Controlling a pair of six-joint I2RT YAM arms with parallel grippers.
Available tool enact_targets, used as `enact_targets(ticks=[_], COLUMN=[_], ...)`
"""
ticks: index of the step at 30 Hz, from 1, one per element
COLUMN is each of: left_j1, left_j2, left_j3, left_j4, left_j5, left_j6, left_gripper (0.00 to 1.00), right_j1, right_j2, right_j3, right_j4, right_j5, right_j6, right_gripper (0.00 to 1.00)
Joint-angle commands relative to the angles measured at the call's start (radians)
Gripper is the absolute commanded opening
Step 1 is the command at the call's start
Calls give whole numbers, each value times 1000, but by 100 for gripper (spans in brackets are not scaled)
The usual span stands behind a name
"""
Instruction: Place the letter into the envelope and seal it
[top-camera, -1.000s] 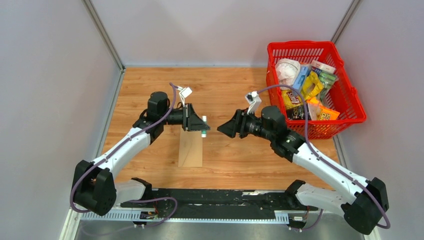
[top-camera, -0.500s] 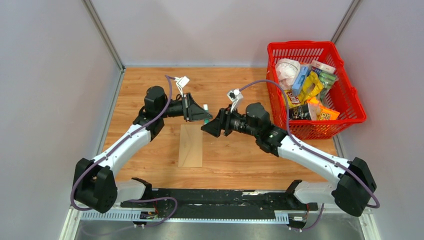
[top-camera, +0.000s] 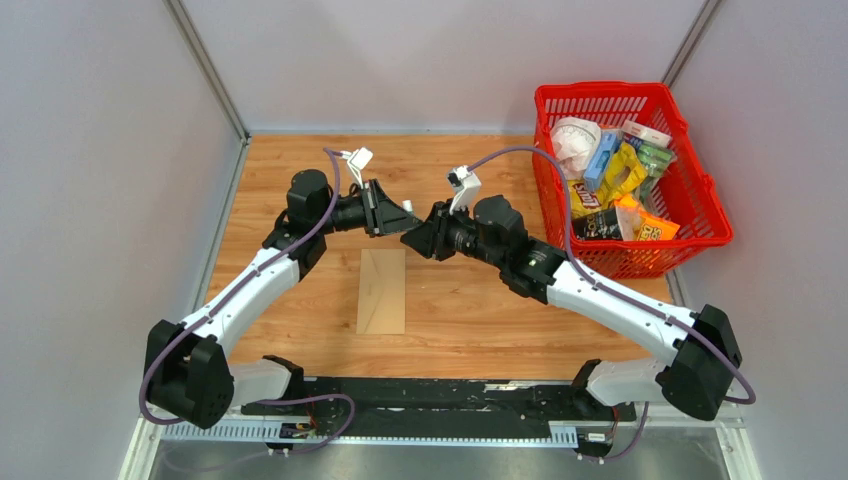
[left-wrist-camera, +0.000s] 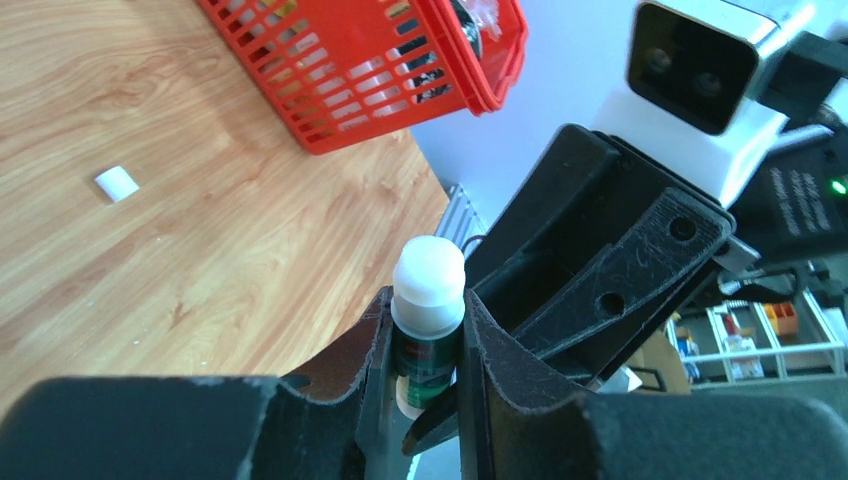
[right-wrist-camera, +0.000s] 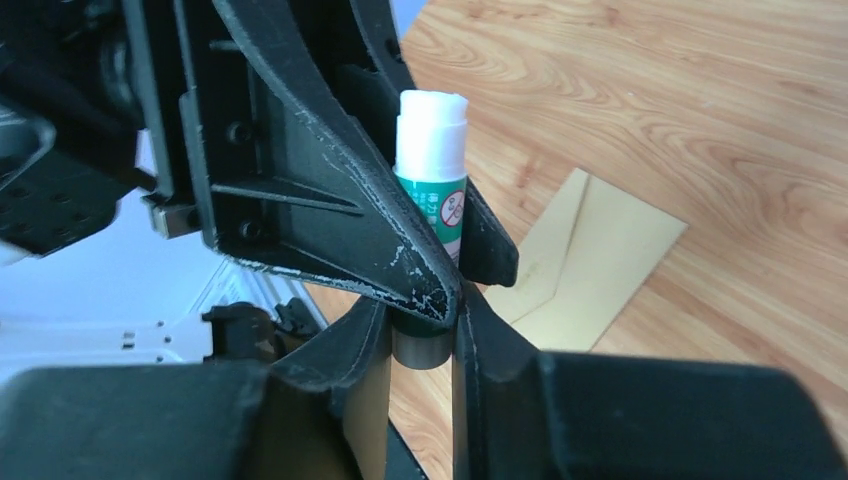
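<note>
The tan envelope (top-camera: 381, 290) lies flat on the wooden table, its flap side up in the right wrist view (right-wrist-camera: 590, 250). The letter is out of view. My left gripper (top-camera: 406, 222) hovers above the envelope's far end, shut crosswise on a green glue stick (left-wrist-camera: 428, 320) with a white top. My right gripper (top-camera: 414, 238) meets it tip to tip. In the right wrist view its jaws (right-wrist-camera: 420, 325) are closed round the stick's grey lower end (right-wrist-camera: 420, 348), just under the left fingers (right-wrist-camera: 340, 190).
A red basket (top-camera: 600, 90) full of snack packets stands at the back right, also seen in the left wrist view (left-wrist-camera: 380, 95). The glue stick's small white cap (left-wrist-camera: 117, 183) lies on the wood. Grey walls enclose the table on three sides.
My right arm swung left to meet the left gripper and its jaws narrowed round the glue stick's lower end. The left gripper drew back a little, still holding the stick.
</note>
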Motion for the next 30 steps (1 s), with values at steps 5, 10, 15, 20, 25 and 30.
enact_targets(ticks=[5,10,15,20,25,30], left_j1=[-3,-5,-20,-40,-42,-37], left_j2=[-55,-31,23,58,46,5], left_j3=[106,189,281,324,338,315], left_j4=[-281,-435,-557,-585,-603,-551], left_j5=[-215,-324,-413,-437,-444,-377], left_j6=[136,115,77,64,103,132], left_gripper=[0,0,0,0,0,0], right_j1=[118,245,373,396,292,64], right_j2=[72,180,346,396,232,34], right_j3=[254,404,557,601,515,337], right_j4=[-314,-423,-417,-346,-395,-348], right_j5=[453,804,1180,1196,750,242], right_j6=[-101,-223,-499,-647,-525,-327], right_gripper=[1,0,0,22,63,76])
